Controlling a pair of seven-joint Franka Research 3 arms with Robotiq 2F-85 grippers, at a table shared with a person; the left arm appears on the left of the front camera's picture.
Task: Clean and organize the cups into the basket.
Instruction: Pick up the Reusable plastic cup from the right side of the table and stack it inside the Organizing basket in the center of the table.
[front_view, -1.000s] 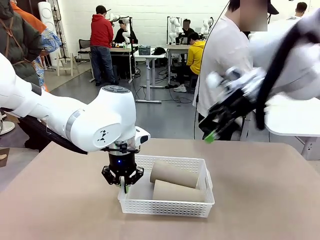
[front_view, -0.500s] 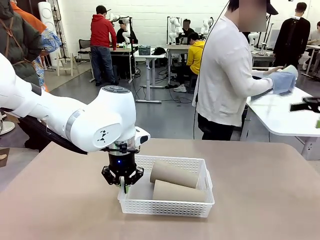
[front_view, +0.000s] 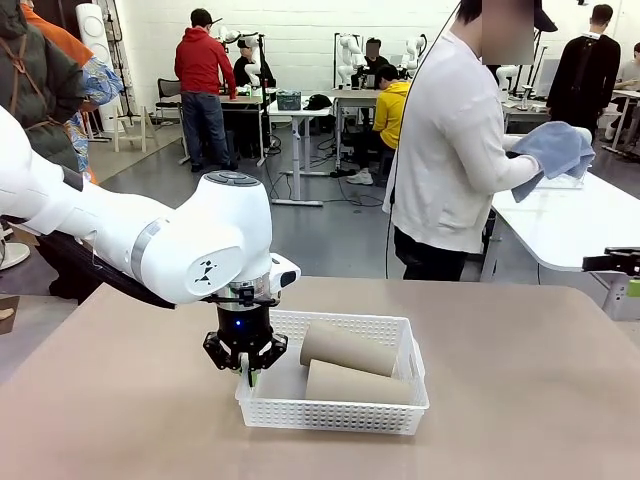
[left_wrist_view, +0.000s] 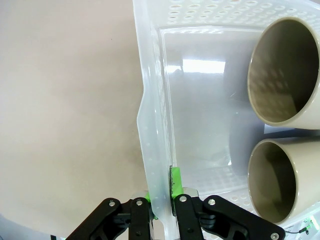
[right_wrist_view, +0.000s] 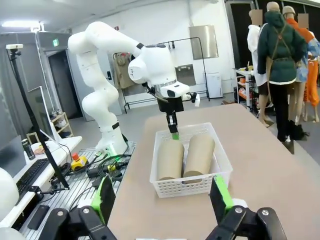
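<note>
Past my tan table (front_view: 520, 400) I see grey floor (front_view: 320, 235), a white wall (front_view: 300, 30) — white desks (front_view: 585, 230) farther back.

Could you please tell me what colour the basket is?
The basket is white with perforated walls, clearest in the front view.

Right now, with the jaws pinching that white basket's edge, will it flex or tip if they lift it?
It probably flexes a little: the basket is thin perforated plastic, held at one wall only. Lifted from there it would likely tilt, since both cups lie toward the far end from the left jaws. Lying on their sides, they might roll or slide.
</note>
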